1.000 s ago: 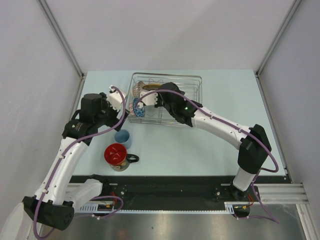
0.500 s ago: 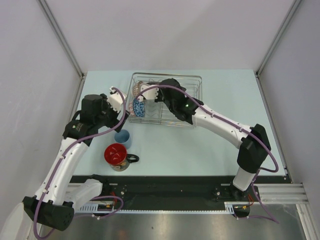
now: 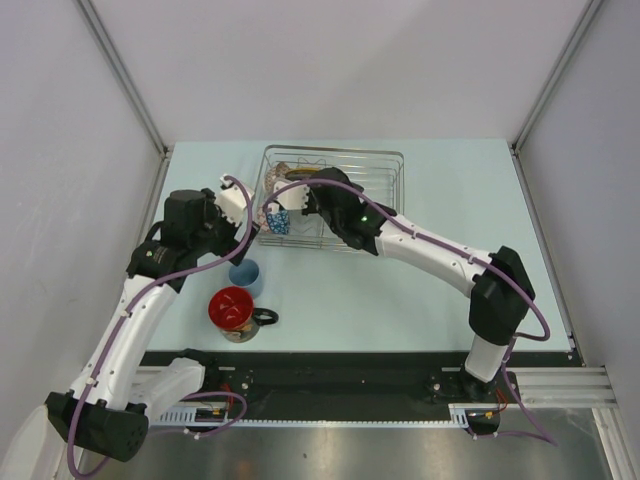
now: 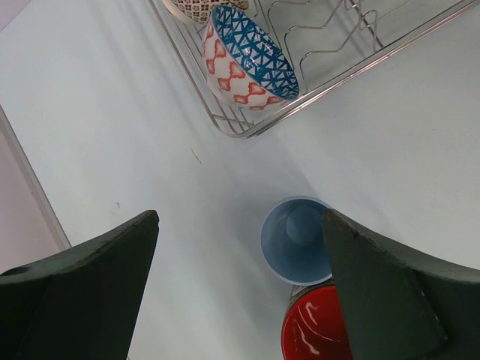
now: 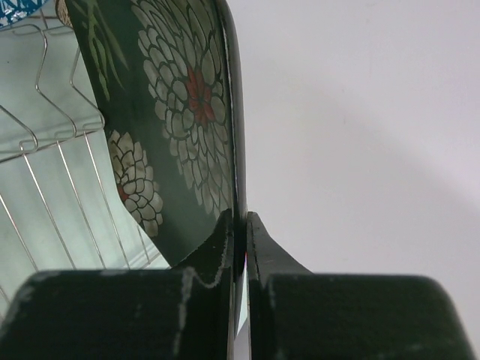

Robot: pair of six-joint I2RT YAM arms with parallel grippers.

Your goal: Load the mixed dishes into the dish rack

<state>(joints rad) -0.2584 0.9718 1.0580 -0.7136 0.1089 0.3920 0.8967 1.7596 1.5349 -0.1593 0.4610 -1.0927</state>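
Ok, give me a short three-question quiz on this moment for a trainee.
1. True or false: the right tool is shut on the edge of the dark floral plate.
2. The light-blue cup is: A) stacked on the plate; B) standing on the table beside the red-inside mug; C) inside the bowl.
3. Fill in: the blue-patterned bowl rests in the ___.
Key: 1 true; 2 B; 3 dish rack.

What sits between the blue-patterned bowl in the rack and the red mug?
The light-blue cup, upright on the table, past the rack's wire edge; left wrist view shows it.
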